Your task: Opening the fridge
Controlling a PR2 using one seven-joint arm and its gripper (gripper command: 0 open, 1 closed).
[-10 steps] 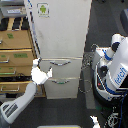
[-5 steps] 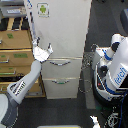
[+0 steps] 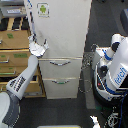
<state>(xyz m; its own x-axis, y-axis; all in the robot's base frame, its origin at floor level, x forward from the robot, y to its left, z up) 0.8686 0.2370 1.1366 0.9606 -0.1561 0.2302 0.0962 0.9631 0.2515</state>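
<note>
Few markings show in the exterior view, and hardly any can be read.

A small sticker [image 3: 43, 9] with a green android figure sits near the top of the fridge [image 3: 62, 35] upper door, on a pale square backing; any lettering under the figure is too small to read. On the exterior view's right, a white-and-blue robot body [image 3: 116, 70] carries blue lettering running at a slant, which reads 'fetch'. A small green mark [image 3: 10, 35] sits on the tan wooden cabinet [image 3: 15, 47] at the left; it cannot be read.
</note>
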